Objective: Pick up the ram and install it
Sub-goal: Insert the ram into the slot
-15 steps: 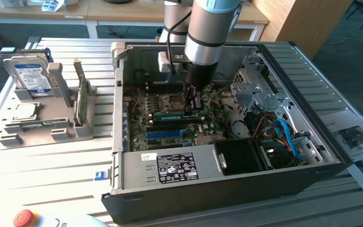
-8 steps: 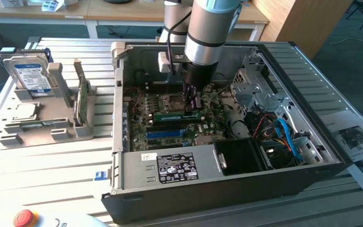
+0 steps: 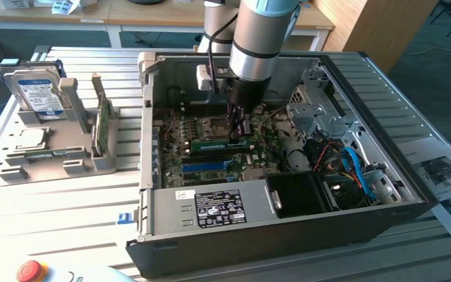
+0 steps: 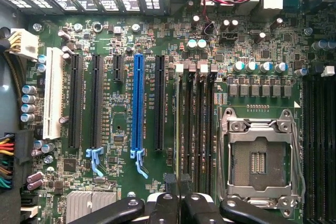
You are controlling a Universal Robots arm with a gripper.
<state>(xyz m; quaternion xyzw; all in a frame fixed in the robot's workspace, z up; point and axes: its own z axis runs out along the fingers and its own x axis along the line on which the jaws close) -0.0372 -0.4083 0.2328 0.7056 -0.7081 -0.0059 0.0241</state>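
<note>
1. Step in hand, judged: install phase. The ram (image 3: 216, 143) is held low inside the PC case (image 3: 288, 232), just above the motherboard (image 4: 121, 129)
2. Pincer (image 3: 237, 137) is seen nearly closed, clamped on the ram's thin top edge
3. In wrist view, pincer tips are set close together by the black memory slots (image 4: 197, 129)
4. Next move, judged: ram must be lined up w/ one slot & pressed straight down, no tilt
</note>
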